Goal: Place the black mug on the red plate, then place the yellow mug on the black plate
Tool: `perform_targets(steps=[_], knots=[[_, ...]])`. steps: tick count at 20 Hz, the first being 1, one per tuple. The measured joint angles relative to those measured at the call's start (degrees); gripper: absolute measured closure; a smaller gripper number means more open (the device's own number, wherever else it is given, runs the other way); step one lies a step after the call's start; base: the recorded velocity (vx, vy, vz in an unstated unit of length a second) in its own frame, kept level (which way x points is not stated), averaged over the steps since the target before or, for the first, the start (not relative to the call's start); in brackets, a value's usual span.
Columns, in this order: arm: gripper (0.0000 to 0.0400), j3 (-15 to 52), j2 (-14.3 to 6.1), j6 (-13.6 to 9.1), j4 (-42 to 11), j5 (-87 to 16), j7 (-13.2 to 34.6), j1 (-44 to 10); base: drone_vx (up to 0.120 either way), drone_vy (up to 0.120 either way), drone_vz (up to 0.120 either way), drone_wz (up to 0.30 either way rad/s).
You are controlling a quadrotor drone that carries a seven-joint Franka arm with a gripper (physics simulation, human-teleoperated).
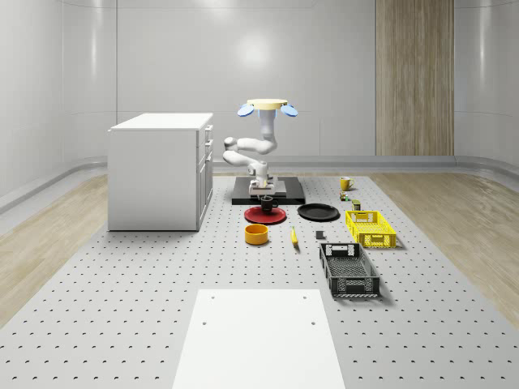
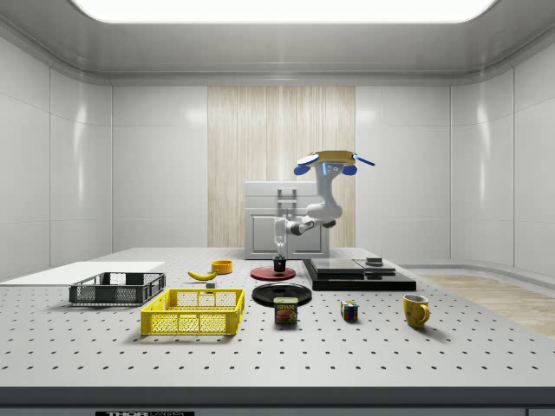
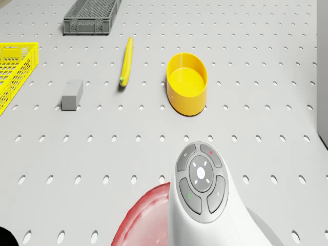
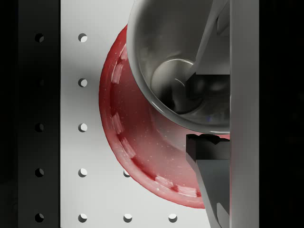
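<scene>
1. In the whole-scene view, a white cabinet (image 1: 160, 171) stands at the left of the perforated worktop (image 1: 122, 284), with a white board (image 1: 259, 340) cut off by the near edge.
2. Right of the cabinet, the drone (image 1: 267, 107) hovers over a dark slab (image 1: 268, 190) and the red plate (image 1: 265, 215). Its arm bends down to the hand (image 1: 265, 194).
3. The hand is open astride the black mug's rim, one finger (image 4: 213, 19) inside the cup and the other outside. The wrist view looks straight into the mug, with the plate underneath.
4. An orange-yellow bowl (image 1: 256, 234) sits in front of the red plate, and a banana (image 1: 293, 236) lies just right of it.
5. The black plate (image 1: 318, 212) lies right of the red plate, apart from it, with nothing on it.
6. A small grey block (image 1: 320, 236) lies beyond a dark grey crate (image 1: 349, 270).
7. Further right sits a yellow crate (image 1: 371, 228). Behind it are two small items, which the side view shows as a can (image 2: 286, 311) and a coloured cube (image 2: 349, 310).
8. The yellow mug (image 1: 346, 183) stands upright at the far right, well away from both plates.
</scene>
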Motion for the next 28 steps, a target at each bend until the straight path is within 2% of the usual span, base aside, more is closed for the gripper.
perform_targets(steps=[1,3,5,7,9,13,15,28], knots=[[0.0290,-0.34,0.08,0.10,0.16,-0.33,-0.02,-0.07,0.000,0.000,0.000,0.000],[0.0176,-0.83,0.24,0.20,0.38,-0.83,-0.05,-0.15,0.000,0.000,0.000,0.000],[0.0107,-0.64,0.34,0.00,0.27,-0.69,-0.11,-0.02,0.000,0.000,0.000,0.000],[0.0065,0.16,0.37,-0.46,-0.12,0.01,-0.18,0.28,0.000,0.000,0.000,0.000],[0.0039,1.32,0.38,-1.05,-0.65,1.06,-0.24,0.67,0.000,0.000,0.000,0.000],[0.0014,3.73,0.38,-2.19,-1.64,3.25,-0.34,1.36,0.000,0.010,0.120,0.000],[0.0009,4.49,0.40,-2.54,-1.92,3.95,-0.37,1.56,-0.040,0.120,0.120,0.000],[0.0000,5.92,0.46,-3.19,-2.42,5.25,-0.41,1.91,-0.120,0.120,0.000,0.000]])
